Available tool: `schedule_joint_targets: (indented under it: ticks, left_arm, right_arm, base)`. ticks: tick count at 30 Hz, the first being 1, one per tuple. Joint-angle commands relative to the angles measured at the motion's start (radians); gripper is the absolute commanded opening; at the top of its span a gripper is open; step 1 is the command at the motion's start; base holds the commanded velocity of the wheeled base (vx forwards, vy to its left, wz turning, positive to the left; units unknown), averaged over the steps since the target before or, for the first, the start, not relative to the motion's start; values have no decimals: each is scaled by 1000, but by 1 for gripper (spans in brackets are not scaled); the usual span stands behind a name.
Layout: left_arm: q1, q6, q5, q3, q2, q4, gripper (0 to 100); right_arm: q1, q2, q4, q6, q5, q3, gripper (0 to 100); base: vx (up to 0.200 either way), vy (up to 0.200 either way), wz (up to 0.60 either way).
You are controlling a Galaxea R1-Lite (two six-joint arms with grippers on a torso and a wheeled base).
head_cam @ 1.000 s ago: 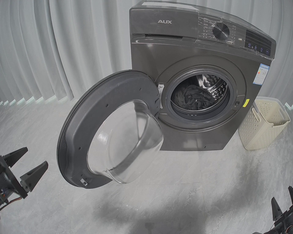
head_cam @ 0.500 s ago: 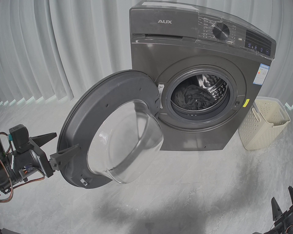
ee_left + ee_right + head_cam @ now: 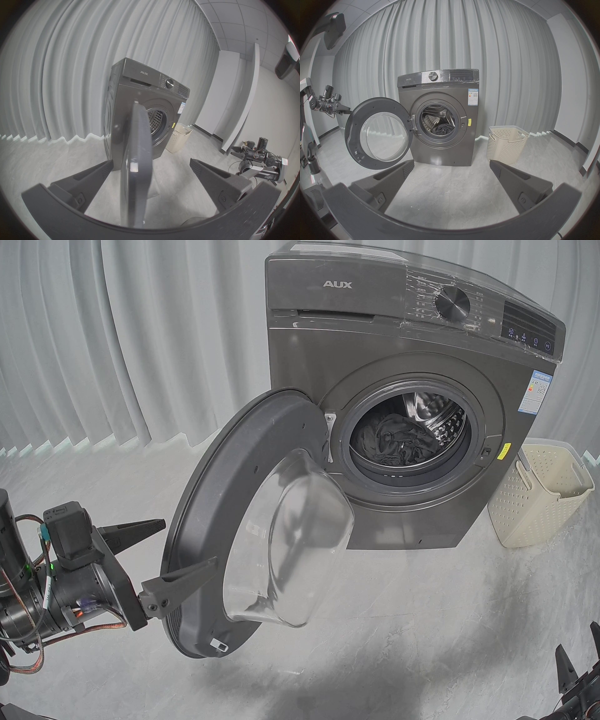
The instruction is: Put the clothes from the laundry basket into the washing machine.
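Straddling door rim (image 3: pixel 212 502), left tool (image 3: pixel 189 543) splayed

The grey washing machine (image 3: pixel 470 140) stands before a pleated pale curtain (image 3: pixel 503 62), its round door (image 3: pixel 353 125) hanging wide open. A dark heap of clothes (image 3: pixel 442 128) lies low in the drum. The cream laundry basket (image 3: pixel 504 143) sits just beside the machine, opposite the hinge side. Up close, the right gripper (image 3: pixel 450 164) holds its fingers well apart. Farther off, the left gripper (image 3: pixel 343 108) is near the door's outer edge.
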Motion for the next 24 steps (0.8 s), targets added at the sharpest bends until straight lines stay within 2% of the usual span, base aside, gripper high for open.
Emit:
schedule_joint_targets:
  ticks: [1, 6, 11, 14, 21, 23, 24]
  left_arm:
    - [0, -5, 16, -3, -29, -6, 100]
    - [70, -5, 17, -2, -85, -35, 100]
    - [208, 5, 13, -5, -86, -35, 100]
    - [245, 9, 17, -3, -48, -37, 100]
    - [243, 10, 17, 1, 35, -53, 100]
    - [230, 12, 14, 9, 50, -67, 100]
    - [197, 13, 13, 11, 67, -72, 100]
  right_arm:
    - [0, -16, 0, 0, 0, 18, 100]
    - [0, -16, 0, 0, 1, 18, 100]
    - [0, -16, 0, 0, 1, 18, 100]
    - [0, -16, 0, 0, 1, 18, 100]
    - [0, -16, 0, 0, 1, 18, 100]
    - [0, -16, 0, 0, 1, 18, 100]
    - [0, -16, 0, 0, 1, 18, 100]
  base:
    - [0, 0, 0]
    - [0, 0, 0]
    - [0, 0, 0]
    - [0, 0, 0]
    - [0, 0, 0]
    - [0, 0, 0]
    - [0, 0, 0]
